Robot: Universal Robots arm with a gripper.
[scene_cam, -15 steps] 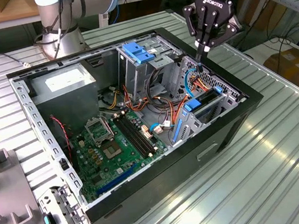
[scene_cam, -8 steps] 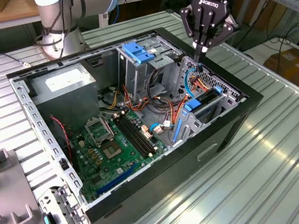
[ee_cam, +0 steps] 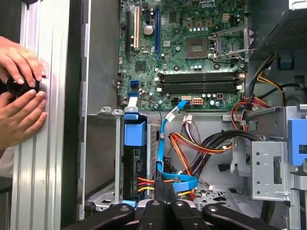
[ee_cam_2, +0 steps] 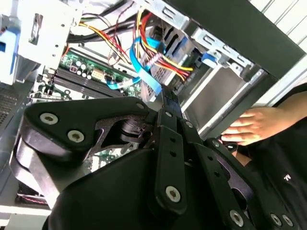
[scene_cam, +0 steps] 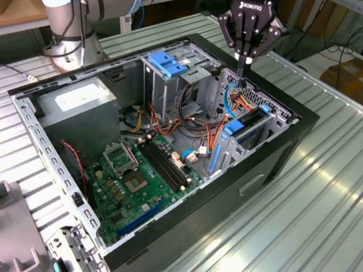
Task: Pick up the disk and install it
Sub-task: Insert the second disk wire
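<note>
The blue-railed grey metal disk [scene_cam: 253, 123] sits seated in its bay; the black gripper [scene_cam: 247, 64], fingers pressed together and empty, hovers above.

Blue-railed disk [scene_cam: 246, 127] apparently seated in drive cage [scene_cam: 270, 120].

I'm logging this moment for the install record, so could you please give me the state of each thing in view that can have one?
gripper: shut, empty, poised over the drive cage
disk: seated on edge in the drive cage, cables at its end
computer case: lying on its side, side panel off
CPU socket: open, no cooler
person's hands: holding a small black object beside the case
</note>
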